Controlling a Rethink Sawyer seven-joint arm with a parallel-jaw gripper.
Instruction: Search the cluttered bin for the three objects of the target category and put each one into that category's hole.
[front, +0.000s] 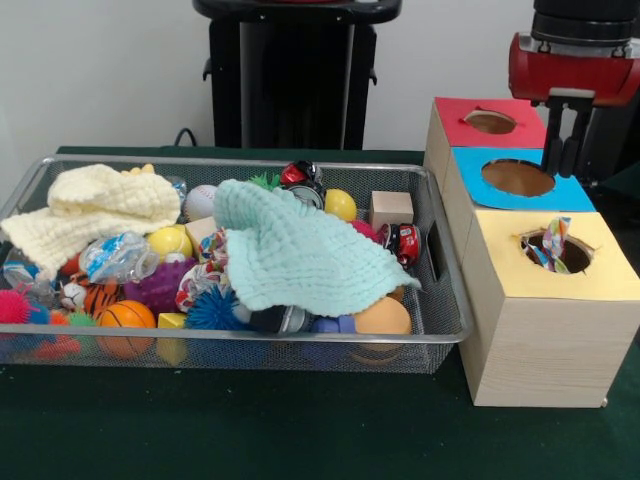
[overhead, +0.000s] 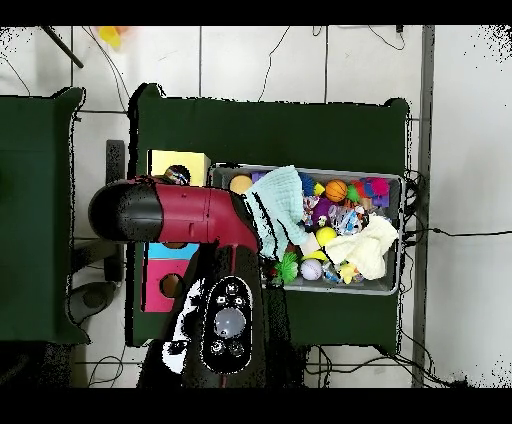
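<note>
I take the wire mesh bin (front: 440, 300) as my landmark. Beside its right end in the front view stand three wooden boxes in a row: a yellow-topped box (front: 600, 285) nearest me, a blue-topped box (front: 470, 165) behind it, a red-topped box (front: 455, 115) farthest. The gripper (front: 564, 145) hangs to the right of the blue box's hole (front: 518, 178), its two dark fingers (front: 553, 140) close together with nothing between them. Something striped and multicoloured (front: 553, 243) pokes out of the yellow box's hole, possibly a wrapper; I can't make it out clearly.

Inside the bin, a mint green cloth (front: 295, 250) drapes over the middle and a cream cloth (front: 95, 210) covers the left end. Around them lie a small basketball (front: 127, 318), a purple spiky ball (front: 160, 285), a yellow ball (front: 340, 204), a wooden cube (front: 391, 209) and a red can (front: 406, 243).
</note>
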